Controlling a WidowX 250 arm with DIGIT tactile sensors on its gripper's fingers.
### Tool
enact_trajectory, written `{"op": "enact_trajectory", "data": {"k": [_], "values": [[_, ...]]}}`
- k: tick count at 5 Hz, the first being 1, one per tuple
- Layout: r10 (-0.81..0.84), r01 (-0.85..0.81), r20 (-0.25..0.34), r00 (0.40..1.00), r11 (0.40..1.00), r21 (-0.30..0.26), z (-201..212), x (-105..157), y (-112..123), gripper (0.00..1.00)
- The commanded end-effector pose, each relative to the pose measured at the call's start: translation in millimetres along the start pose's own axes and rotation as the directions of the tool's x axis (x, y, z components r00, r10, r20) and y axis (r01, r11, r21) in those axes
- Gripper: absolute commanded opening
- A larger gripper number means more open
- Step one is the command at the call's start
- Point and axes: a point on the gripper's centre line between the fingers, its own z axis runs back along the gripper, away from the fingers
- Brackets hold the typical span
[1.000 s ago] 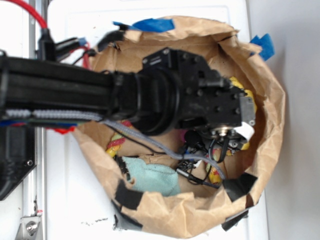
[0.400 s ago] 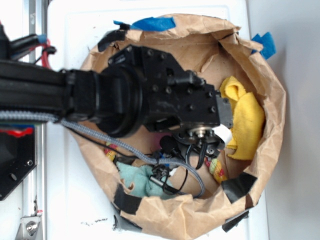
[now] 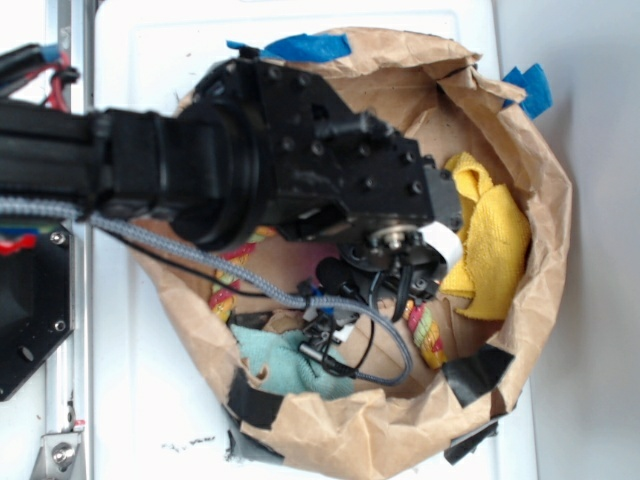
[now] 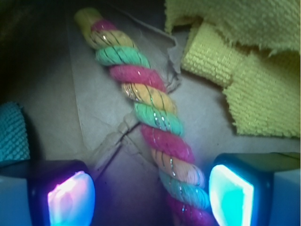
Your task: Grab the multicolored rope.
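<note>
Multicolored rope [image 4: 153, 120] lies on the paper bag [image 3: 520, 150] floor, running between the spread pads of the gripper [image 4: 150, 195], nearer the right-hand pad [image 4: 230, 195]. Jaws are released; no grasp exists yet. Remaining steps, as judged: lower, then clamp. Yellow cloth [image 4: 244, 61] lies just beside.

We see our black arm [image 3: 150, 175] reaching in from the left edge of the exterior view, its wrist angled downward and a grey braided cable [image 3: 250, 285] looping beneath it. In the wrist view our gripper [image 4: 150, 195] stands spread wide, one pad [image 4: 70, 197] glowing pink at lower left and the other pad [image 4: 230, 195] glowing cyan at lower right.
</note>
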Motion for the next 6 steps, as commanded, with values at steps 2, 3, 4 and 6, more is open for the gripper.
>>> {"op": "enact_trajectory", "data": {"k": [2, 3, 4, 6], "values": [[0.001, -0.002, 0.017, 1.000, 0.998, 0.060, -6.6, 0.9, -4.5, 1.00], [0.003, -0.003, 0.000, 1.000, 0.998, 0.060, -17.6, 4.1, -2.9, 1.00], [0.012, -0.010, -0.025, 1.000, 0.998, 0.060, -28.6, 4.8, -1.9, 1.00], [0.028, -0.026, -0.022, 0.999, 0.998, 0.059, -31.5, 3.8, -1.7, 0.00]]}}
